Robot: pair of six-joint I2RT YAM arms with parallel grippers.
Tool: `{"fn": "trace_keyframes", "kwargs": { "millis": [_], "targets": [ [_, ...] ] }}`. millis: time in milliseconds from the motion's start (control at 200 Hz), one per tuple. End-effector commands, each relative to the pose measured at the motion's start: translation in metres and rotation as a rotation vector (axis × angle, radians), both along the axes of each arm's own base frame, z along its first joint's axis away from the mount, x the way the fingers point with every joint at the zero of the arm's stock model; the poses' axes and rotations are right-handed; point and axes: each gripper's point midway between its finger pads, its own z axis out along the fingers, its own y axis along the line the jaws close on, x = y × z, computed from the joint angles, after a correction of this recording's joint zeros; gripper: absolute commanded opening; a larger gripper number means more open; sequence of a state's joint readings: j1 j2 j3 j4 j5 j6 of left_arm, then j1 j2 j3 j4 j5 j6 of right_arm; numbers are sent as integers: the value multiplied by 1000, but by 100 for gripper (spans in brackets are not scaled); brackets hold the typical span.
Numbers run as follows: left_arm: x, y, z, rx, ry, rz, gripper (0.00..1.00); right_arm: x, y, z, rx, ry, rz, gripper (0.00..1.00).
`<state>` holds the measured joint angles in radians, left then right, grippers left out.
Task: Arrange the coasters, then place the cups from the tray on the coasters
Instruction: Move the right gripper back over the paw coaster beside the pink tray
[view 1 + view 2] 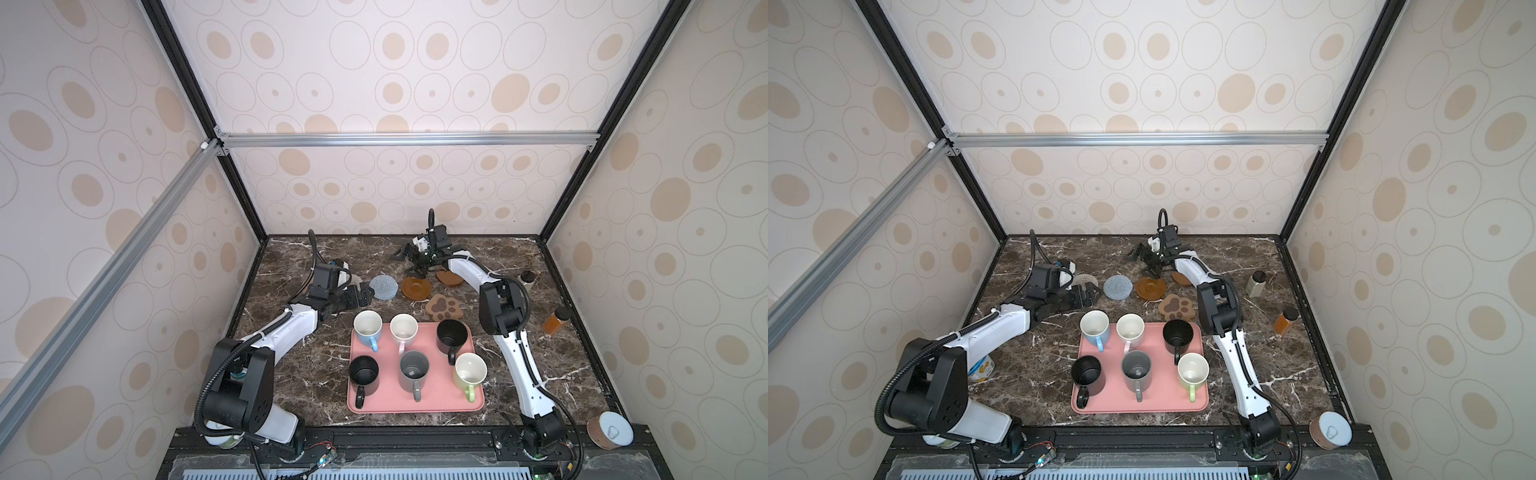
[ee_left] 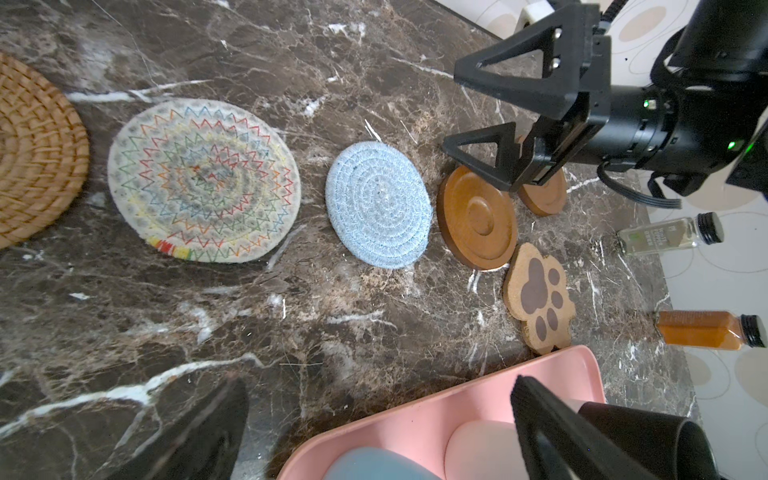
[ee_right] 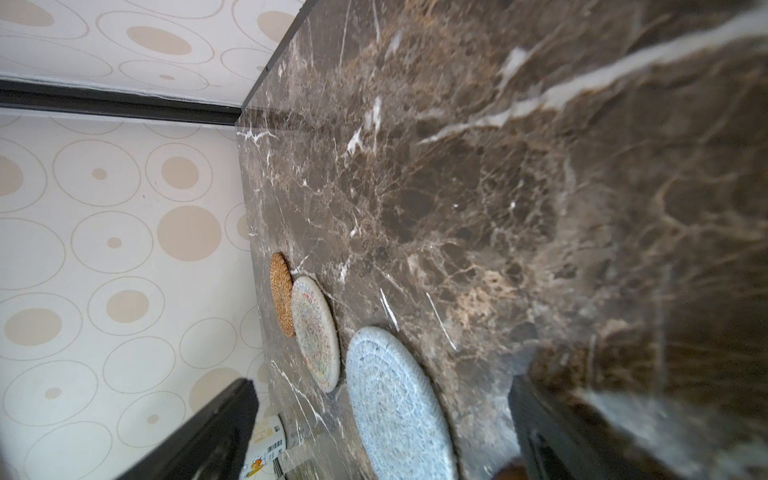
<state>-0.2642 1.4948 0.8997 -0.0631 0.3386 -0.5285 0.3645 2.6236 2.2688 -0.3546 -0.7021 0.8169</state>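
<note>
While all six mugs stand upright on the pink tray (image 1: 432, 401), the coasters lie flat on the dark marble worktop (image 1: 311, 374) beyond the tray's far edge. Off the tray's far left corner the left hand (image 1: 365, 293) hovers with its fingers spread wide, holding nothing. The tan rattan coaster (image 2: 33, 153) lies farthest left of the tray, with the cream woven coaster (image 2: 203, 180) just beside it. Beyond the far left corner lies the grey-blue woven coaster (image 1: 383, 286). Close beside that, beyond the middle of the far edge, is the left wooden disc (image 1: 416, 288).

The right hand (image 1: 405, 264) hangs farther beyond that edge, at the discs' far side, fingers spread and empty. The right wooden disc (image 1: 451, 279) shows partly behind the right arm. The paw-shaped coaster (image 1: 444, 306) lies just beside the tray's far right corner.

The tray's far row holds the light blue mug (image 1: 368, 328), the pale pink mug (image 1: 404, 330) and the far black mug (image 1: 451, 336). Its near row holds the near black mug (image 1: 364, 374), the grey mug (image 1: 414, 370) and the pale green mug (image 1: 470, 372). Every handle points toward the near edge.

Well right of the tray are a clear bottle (image 1: 527, 279) and an amber bottle (image 1: 555, 322). A white-lidded can (image 1: 610, 430) sits off the near right corner.
</note>
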Motion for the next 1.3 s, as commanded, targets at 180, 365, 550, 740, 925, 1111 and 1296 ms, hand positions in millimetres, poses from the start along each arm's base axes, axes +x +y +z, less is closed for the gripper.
{"fn": "trace_keyframes", "kwargs": {
  "millis": [180, 365, 550, 740, 925, 1111, 1296],
  "targets": [
    [4, 1, 16, -9, -36, 5, 100, -1, -6, 27, -16, -20, -6, 99],
    [7, -1, 17, -13, -39, 4, 100, 13, -18, 83, -1, -141, -21, 99],
    [8, -1, 17, -15, -40, 2, 100, -1, -33, 111, -55, -197, 24, 99],
    [7, 0, 17, -11, -43, 5, 100, -48, -63, 92, -266, -161, 142, 99],
    [7, 0, 16, -11, -40, 6, 100, -96, -104, 74, -514, -102, 254, 99],
    [7, -1, 15, -20, -39, 7, 100, -135, -134, 55, -756, -36, 394, 99],
    [6, 0, 14, -17, -37, 7, 100, -157, -138, 34, -917, -14, 492, 99]
  ]
}}
